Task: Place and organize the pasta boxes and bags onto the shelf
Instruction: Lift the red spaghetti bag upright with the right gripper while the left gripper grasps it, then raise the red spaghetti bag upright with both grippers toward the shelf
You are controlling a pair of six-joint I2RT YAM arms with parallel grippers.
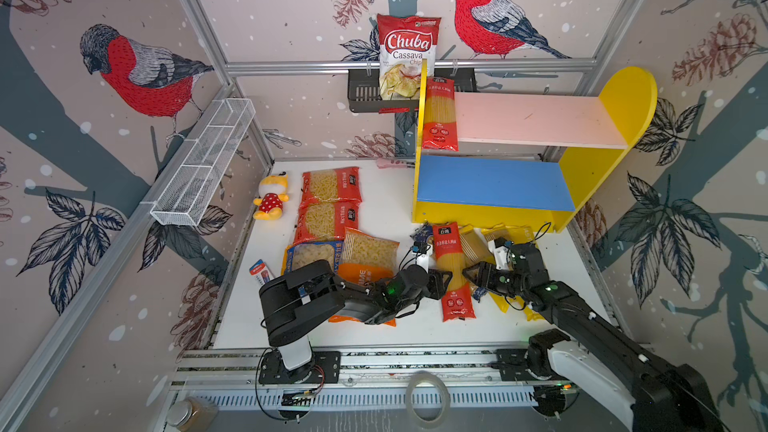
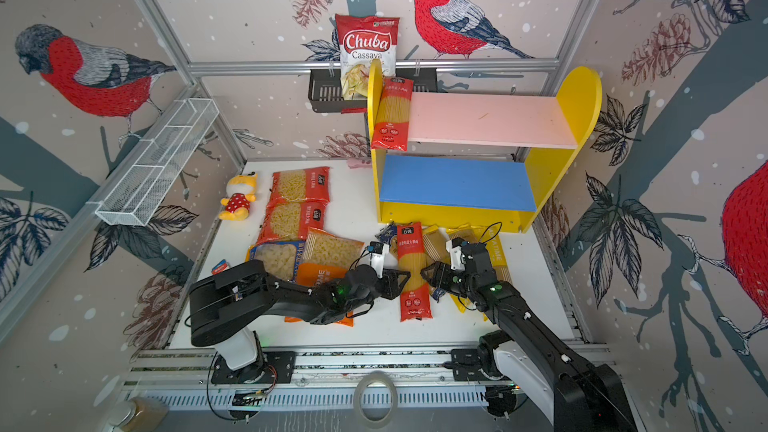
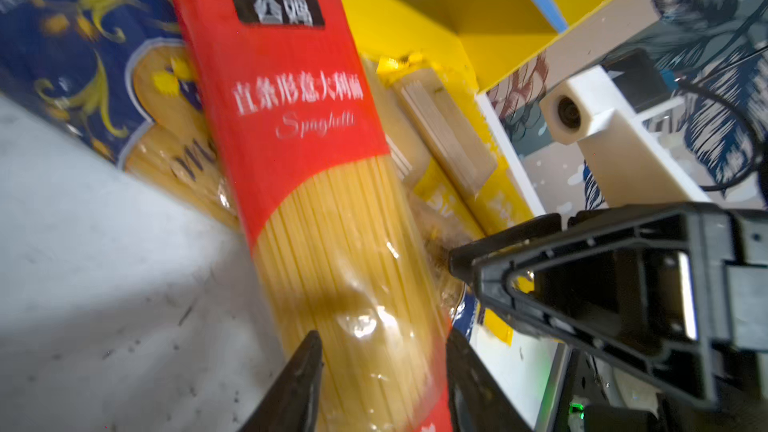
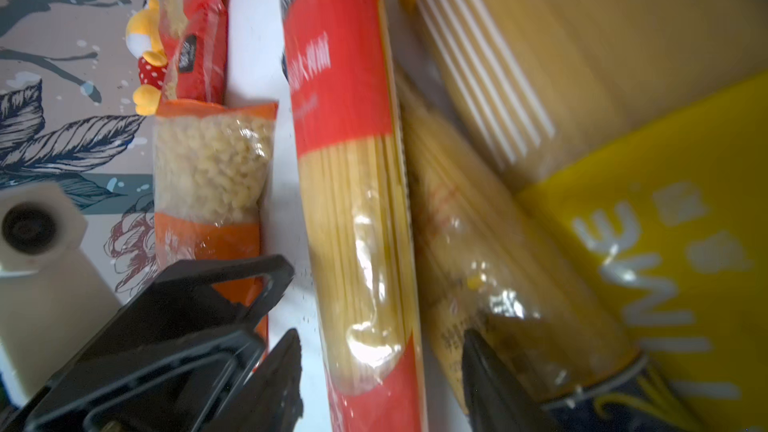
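Pickup step in hand. Long red plastic spaghetti pack (image 1: 453,272) is lying on the white tabletop (image 1: 386,209), just before the yellow-sided wooden shelf (image 1: 590,176). Left gripper (image 3: 382,334) is straddling it, jaws part-open; cannot tell if they are touching it. Right gripper (image 4: 380,332) is gaping, holding nothing. Next move calls for a firm squeeze, then a lift. Bullfinch-papered walls (image 1: 141,72) are enclosing the cell.

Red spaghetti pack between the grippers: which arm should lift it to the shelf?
Left, probably. The left gripper straddles only the red spaghetti pack, centred on it. The right gripper stands open wider, one jaw over the neighbouring spaghetti pack, so it might catch both.
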